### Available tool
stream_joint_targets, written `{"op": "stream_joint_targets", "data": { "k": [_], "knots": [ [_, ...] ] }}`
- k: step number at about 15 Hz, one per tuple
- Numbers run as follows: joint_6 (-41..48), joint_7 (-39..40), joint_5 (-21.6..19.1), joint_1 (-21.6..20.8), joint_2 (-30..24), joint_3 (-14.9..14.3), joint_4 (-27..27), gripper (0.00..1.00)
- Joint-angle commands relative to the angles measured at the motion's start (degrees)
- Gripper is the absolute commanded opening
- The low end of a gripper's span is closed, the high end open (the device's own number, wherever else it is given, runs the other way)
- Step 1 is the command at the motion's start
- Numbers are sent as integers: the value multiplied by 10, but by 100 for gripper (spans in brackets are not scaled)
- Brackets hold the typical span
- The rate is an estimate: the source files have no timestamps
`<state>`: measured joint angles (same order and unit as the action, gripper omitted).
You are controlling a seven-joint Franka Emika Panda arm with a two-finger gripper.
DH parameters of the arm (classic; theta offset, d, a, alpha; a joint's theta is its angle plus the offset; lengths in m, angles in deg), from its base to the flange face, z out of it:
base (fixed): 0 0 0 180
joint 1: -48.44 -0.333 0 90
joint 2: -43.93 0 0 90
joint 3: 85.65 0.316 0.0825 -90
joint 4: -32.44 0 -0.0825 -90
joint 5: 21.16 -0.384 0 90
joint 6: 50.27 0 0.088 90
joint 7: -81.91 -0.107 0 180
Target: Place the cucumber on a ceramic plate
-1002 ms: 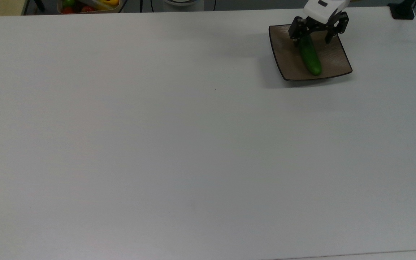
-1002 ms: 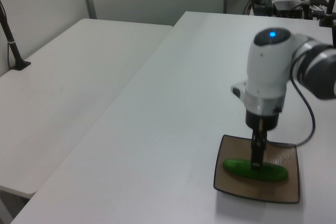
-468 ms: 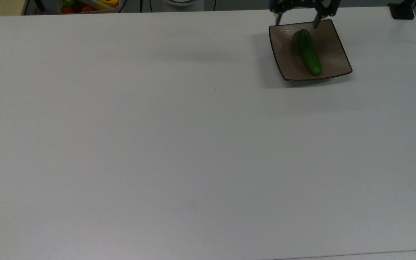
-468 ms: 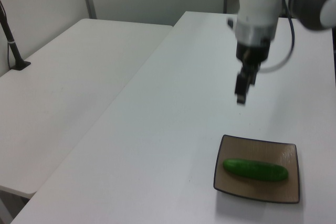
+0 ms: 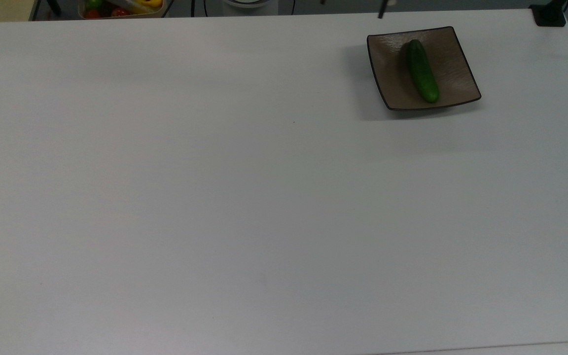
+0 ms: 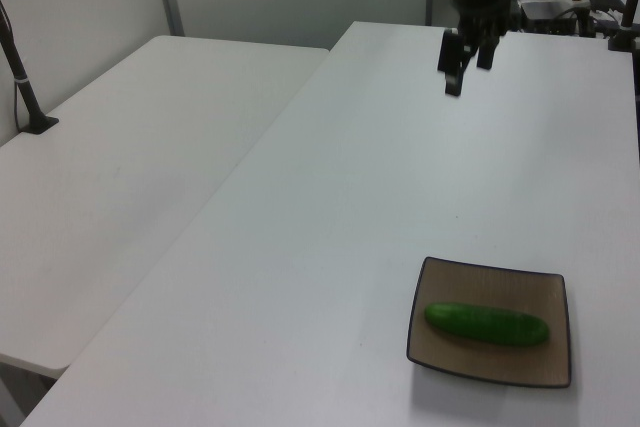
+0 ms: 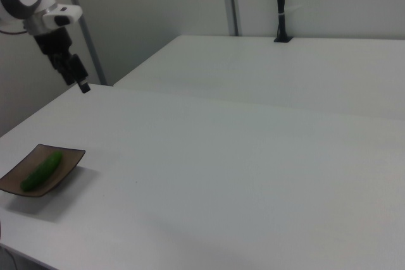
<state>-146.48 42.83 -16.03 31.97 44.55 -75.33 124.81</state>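
The cucumber (image 5: 422,71) was seen lying flat on the ceramic plate (image 5: 449,47), roughly along the plate's middle, with both ends inside the dark rim. In the top view the plate sat at the far right of the white table (image 5: 244,197); in the left view it was near the camera, at the left view's right. Nothing was touching either object.

The gripper (image 6: 466,59) was found high above the table and well apart from the plate, with its two fingers spread and nothing held between them. In the right view it hung up at the right view's left, above and beyond the plate.

The placing was judged to be done, so the step in hand was taken to be the retreat. It would be done well if the arm were carried clear along a path kept high over the table, so that the plate could not be nudged and the cucumber could not be rolled toward the rim.
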Motion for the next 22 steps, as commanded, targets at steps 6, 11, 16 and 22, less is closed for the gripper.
{"op": "stream_joint_targets", "data": {
  "k": [6, 11, 16, 22],
  "knots": [
    [30, 178, -43, 30, -34, -93, 2, 100],
    [27, 326, -91, 61, -34, -123, 4, 100],
    [-2, 461, -90, 79, -33, -131, 22, 100],
    [-24, 470, -88, 80, -29, -132, 26, 100]
  ]
}}
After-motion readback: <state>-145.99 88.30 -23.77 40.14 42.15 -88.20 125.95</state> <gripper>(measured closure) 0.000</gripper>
